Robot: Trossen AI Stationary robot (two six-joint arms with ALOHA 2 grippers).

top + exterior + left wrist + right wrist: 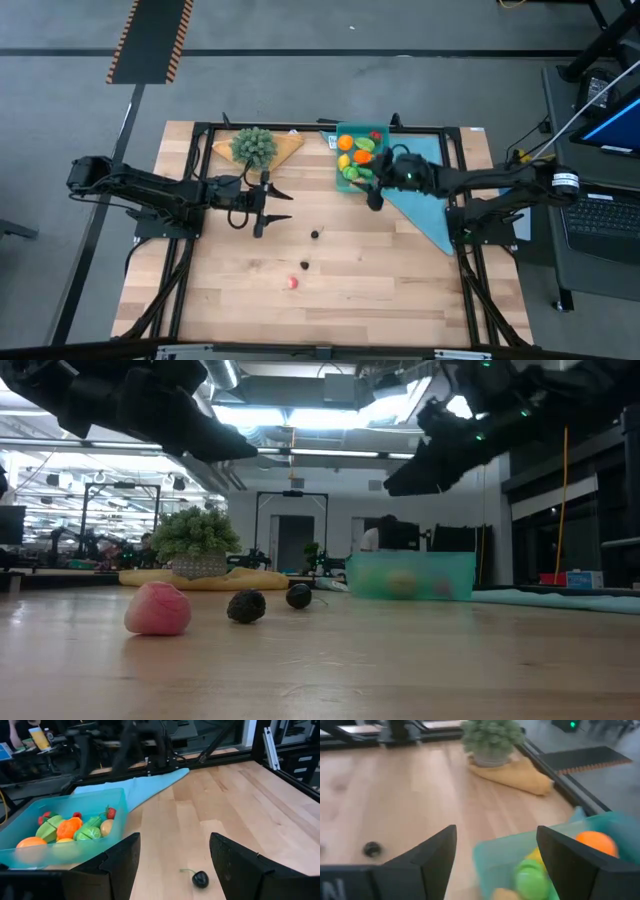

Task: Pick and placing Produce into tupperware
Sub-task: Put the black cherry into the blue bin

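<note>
Your tupperware (360, 156) sits at the far side of the surface (330, 290), partly on a light-blue cloth (425, 205). It already holds many pieces of produce: orange, green, yellow and red ones.

Three pieces are left out on the bare wood. A dark cherry with a stem (315, 235) lies near the middle. A second small dark piece (304, 265) lies a bit closer to the near edge. A pink-red piece (292, 283) lies closest to the near edge of all.

Your left pincer (280, 205) hangs above the surface, just beside the bushy green plant (254, 146). Its two fingers stand wide apart and hold nothing. From its own camera, the cherry (199, 878) lies right ahead, in line with the gap between the fingers and a little lower. In the high view, the cherry is just past the fingertips, toward the near edge and a little to the right. The cherry is round, so its stem is the only part with a direction, and it points away to one side.

Your right pincer (372, 195) hovers at the near rim of the box. It is open too, with nothing in it.

The left pincer looks nearer to the cherry, so I think it should go down onto the cherry next. The other two pieces lie farther off, more straight toward the near edge.
</note>
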